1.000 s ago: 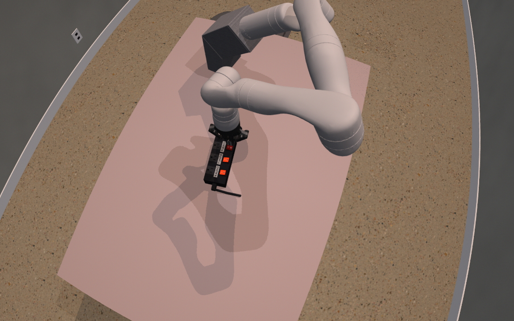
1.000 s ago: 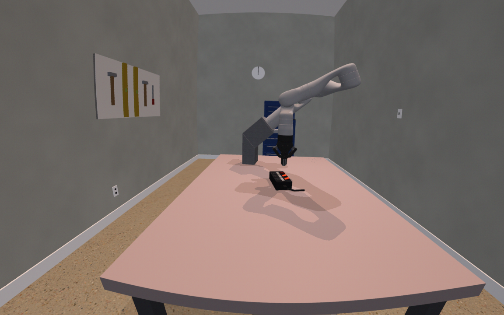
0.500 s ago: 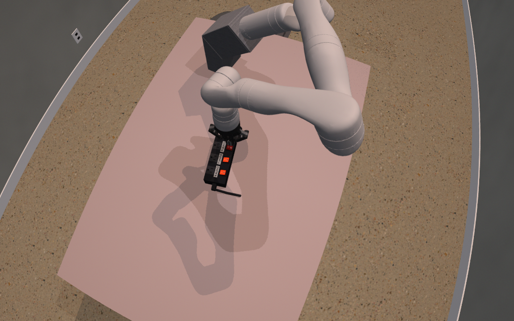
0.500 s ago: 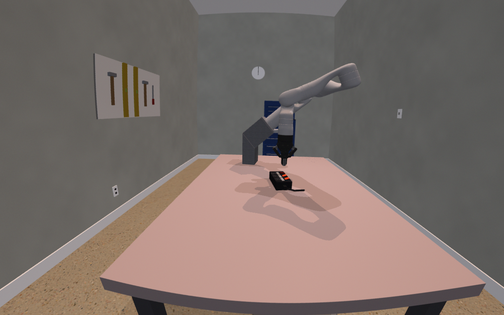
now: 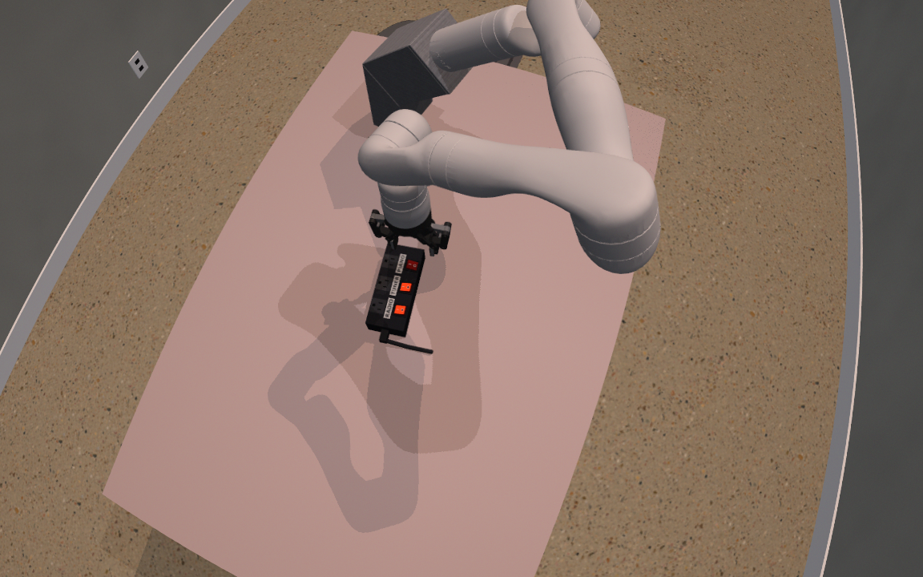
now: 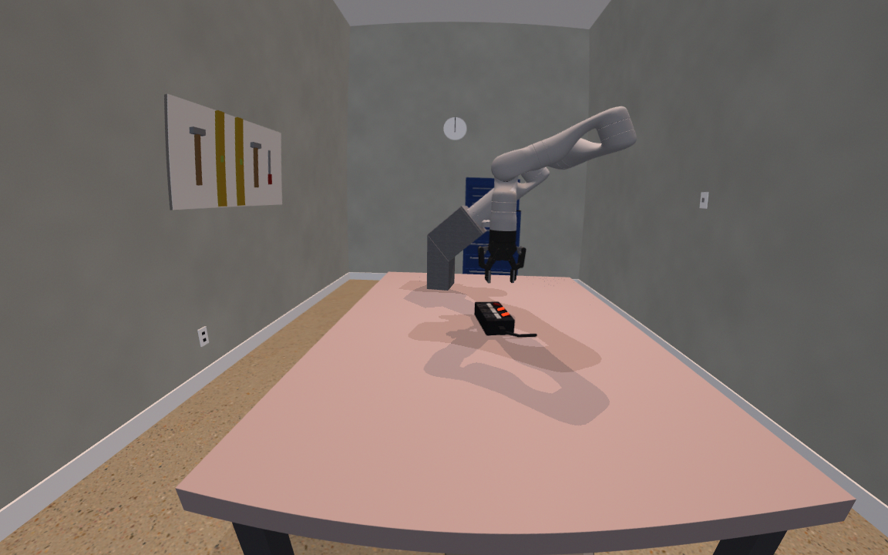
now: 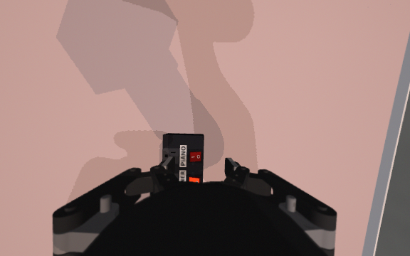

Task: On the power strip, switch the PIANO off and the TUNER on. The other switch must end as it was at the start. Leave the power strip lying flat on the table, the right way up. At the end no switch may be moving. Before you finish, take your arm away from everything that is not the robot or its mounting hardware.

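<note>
A black power strip (image 5: 384, 292) (image 6: 489, 318) (image 7: 173, 144) lies flat, right way up, on the pink table (image 5: 235, 394) (image 6: 364, 414) (image 7: 297, 107). Its PIANO switch (image 5: 412, 264) (image 7: 195, 156) is dark red and unlit. The TUNER switch (image 5: 405, 287) (image 7: 193, 180) glows bright orange, and so does the third switch (image 5: 400, 309), labelled RADIO. My gripper (image 5: 409, 242) (image 6: 500, 279) (image 7: 200, 164) is open and empty. It hangs well above the PIANO end of the strip, touching nothing. In the wrist view my own body hides the rest of the strip.
A short black cable stub (image 5: 407, 347) (image 6: 523, 335) sticks out of the strip's near end. The grey arm base (image 5: 407, 71) (image 6: 444, 251) stands at the table's far end. The table's edge (image 7: 393, 142) runs along the right of the wrist view.
</note>
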`<state>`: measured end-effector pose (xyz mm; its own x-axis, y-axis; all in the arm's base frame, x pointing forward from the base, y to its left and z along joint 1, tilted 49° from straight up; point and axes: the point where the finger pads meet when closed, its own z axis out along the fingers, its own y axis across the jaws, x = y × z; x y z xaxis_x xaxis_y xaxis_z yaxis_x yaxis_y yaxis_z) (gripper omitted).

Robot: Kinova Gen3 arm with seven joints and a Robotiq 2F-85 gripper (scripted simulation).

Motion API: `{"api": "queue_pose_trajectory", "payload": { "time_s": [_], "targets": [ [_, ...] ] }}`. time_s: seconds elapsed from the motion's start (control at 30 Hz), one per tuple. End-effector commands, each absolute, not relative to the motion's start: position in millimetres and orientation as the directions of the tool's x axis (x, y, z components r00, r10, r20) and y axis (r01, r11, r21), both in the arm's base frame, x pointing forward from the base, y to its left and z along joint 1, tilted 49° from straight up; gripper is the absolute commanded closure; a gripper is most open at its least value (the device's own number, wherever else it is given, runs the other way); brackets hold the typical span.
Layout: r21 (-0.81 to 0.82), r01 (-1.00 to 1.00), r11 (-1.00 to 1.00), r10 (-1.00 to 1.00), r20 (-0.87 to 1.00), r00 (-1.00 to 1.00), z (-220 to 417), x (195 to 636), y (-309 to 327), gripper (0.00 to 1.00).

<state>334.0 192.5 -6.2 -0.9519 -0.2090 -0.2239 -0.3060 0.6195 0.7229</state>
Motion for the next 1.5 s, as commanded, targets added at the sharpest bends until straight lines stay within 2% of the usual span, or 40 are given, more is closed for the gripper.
{"api": "queue_pose_trajectory", "payload": {
  "time_s": [0.0,0.5,1.47],
  "targets": [
    [0.719,-0.307,0.624,-0.195,-0.237,-0.952,6,341,179,0.0],
    [0.719,-0.307,0.624,-0.195,-0.237,-0.952,45,340,135,0.0],
    [0.719,-0.307,0.624,-0.195,-0.237,-0.952,46,340,133,0.0]
  ]
}}
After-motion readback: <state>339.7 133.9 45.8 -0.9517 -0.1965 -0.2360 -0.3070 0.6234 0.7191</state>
